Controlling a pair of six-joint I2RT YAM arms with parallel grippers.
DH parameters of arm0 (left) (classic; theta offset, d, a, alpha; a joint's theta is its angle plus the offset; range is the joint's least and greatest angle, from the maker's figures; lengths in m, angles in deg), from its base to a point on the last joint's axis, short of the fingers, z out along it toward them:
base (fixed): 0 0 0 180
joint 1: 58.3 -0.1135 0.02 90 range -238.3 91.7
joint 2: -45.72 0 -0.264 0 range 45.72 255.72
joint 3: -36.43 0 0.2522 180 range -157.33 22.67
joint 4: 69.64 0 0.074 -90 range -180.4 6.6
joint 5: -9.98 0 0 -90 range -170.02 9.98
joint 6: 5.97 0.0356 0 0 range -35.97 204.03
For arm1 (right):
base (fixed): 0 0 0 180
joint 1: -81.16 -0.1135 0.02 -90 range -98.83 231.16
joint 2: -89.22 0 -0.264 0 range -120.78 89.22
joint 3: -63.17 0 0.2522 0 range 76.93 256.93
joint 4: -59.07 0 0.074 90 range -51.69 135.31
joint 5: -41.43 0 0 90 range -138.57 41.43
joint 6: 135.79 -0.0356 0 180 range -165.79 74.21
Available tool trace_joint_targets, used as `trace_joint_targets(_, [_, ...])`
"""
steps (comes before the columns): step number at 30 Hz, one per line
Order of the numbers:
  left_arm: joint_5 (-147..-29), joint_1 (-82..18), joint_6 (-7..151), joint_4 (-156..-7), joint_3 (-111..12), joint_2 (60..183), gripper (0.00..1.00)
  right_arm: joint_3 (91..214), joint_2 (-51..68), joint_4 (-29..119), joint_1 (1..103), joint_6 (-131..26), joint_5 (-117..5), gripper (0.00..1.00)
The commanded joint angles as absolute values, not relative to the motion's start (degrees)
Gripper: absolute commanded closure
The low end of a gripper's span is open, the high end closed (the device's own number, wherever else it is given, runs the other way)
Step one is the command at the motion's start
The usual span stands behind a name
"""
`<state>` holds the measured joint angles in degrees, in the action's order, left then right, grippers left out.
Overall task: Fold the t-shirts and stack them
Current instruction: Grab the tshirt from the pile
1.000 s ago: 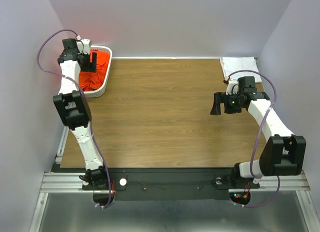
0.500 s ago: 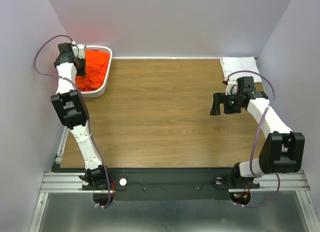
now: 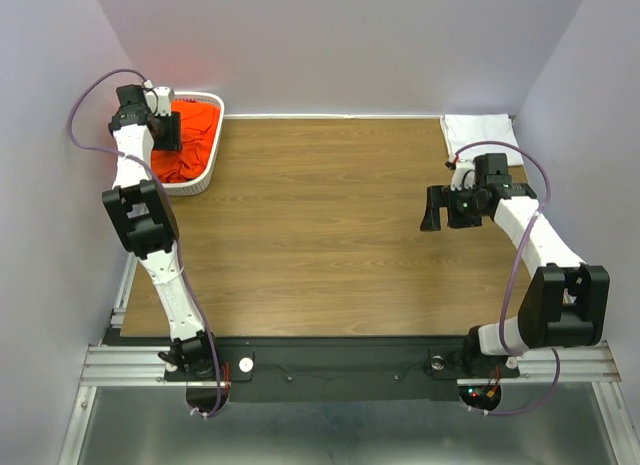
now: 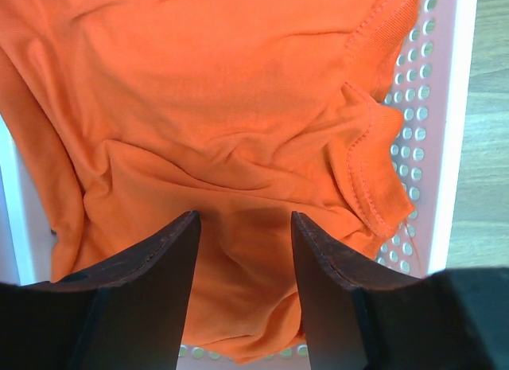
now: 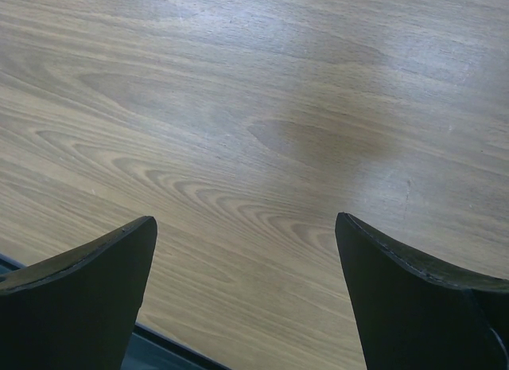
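Brown wood-grain tabletop (image 3: 330,235) carries a white plastic mesh basket (image 4: 453,107); inside it lies the crumpled bright orange-red cloth t-shirt (image 4: 238,107), directly beneath the left gripper (image 4: 245,223), its 2 fingers parted and empty. The right gripper (image 5: 246,227), spread too, hangs well right of the basket. Only the left wrist view shows the shirt's seams.

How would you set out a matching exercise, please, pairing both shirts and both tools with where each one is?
Things:
1. orange shirt
2. white shirt
3. left tool
4. right tool

Places:
A. at the far right corner of the table
B. open, over bare wood
C. crumpled in the basket
D. open, over orange cloth

Pairs: 1-C, 2-A, 3-D, 4-B
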<state>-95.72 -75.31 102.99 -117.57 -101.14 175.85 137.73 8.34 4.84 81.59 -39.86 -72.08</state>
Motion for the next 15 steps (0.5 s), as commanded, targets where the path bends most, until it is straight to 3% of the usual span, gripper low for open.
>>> trace_joint_targets(1, [-96.19, -75.70, 102.31, -117.59, -101.69, 175.97, 0.44, 139.60, 9.86, 6.73, 81.87, -40.26, -71.60, 0.00])
trace_joint_targets(7, [-96.10, -75.70, 101.79, -118.20, -102.04, 176.86, 0.64, 139.25, 9.94, 6.64, 81.87, -40.17, -71.33, 0.00])
trace_joint_targets(12, [-94.87, -75.78, 100.99, -119.08, -102.83, 178.00, 0.66, 139.25, 10.21, 6.64, 81.87, -40.52, -70.80, 0.00])
trace_joint_targets(13, [-94.87, -75.61, 100.99, -119.26, -102.92, 178.35, 0.69, 139.25, 10.29, 6.64, 81.87, -40.52, -70.63, 0.00])
trace_joint_targets(15, [-95.05, -75.70, 101.00, -119.09, -102.66, 178.09, 0.89, 139.16, 10.38, 6.64, 81.87, -40.61, -70.45, 0.00])
